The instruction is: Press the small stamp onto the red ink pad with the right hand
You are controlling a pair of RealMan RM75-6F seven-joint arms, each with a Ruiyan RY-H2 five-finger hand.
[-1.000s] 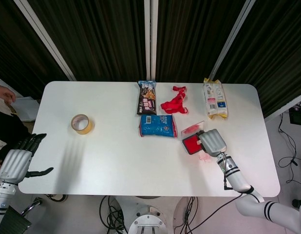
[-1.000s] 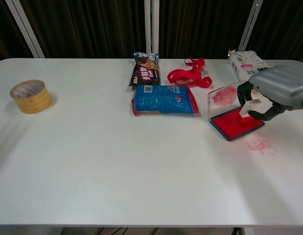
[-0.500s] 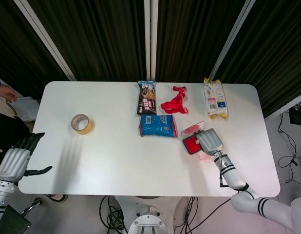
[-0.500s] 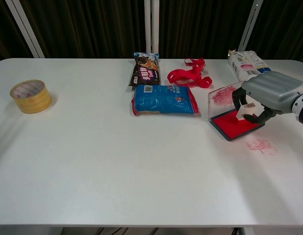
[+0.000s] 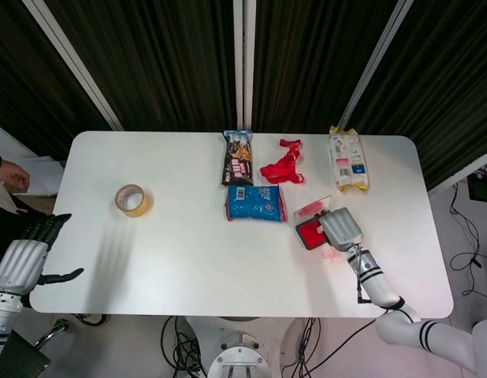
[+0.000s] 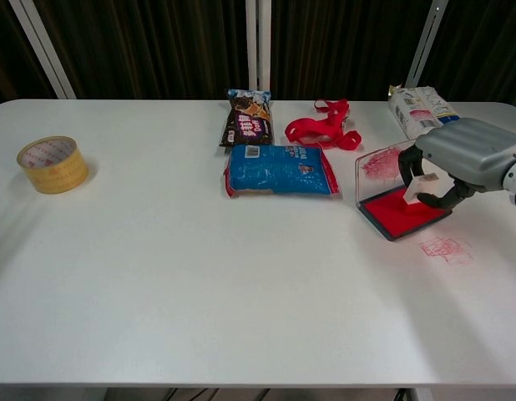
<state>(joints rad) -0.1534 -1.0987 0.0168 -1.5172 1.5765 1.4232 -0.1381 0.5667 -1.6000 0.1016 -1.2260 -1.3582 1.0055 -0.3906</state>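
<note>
The red ink pad lies open on the right part of the white table, its clear lid smeared red and tilted up behind it. My right hand holds the small white stamp between its fingers, with the stamp's lower end down on the pad's right part. From the head view the right hand covers part of the stamp and the right edge of the ink pad. A red stamp print marks the table just in front of the pad. My left hand hangs open past the table's left front corner.
A blue snack pack lies left of the pad, a dark snack bag and a red ribbon behind it. A pale packet sits at the back right, a roll of yellow tape far left.
The right hand shifted a little left and down over the last second, then eased slightly right. The left hand barely moved.
</note>
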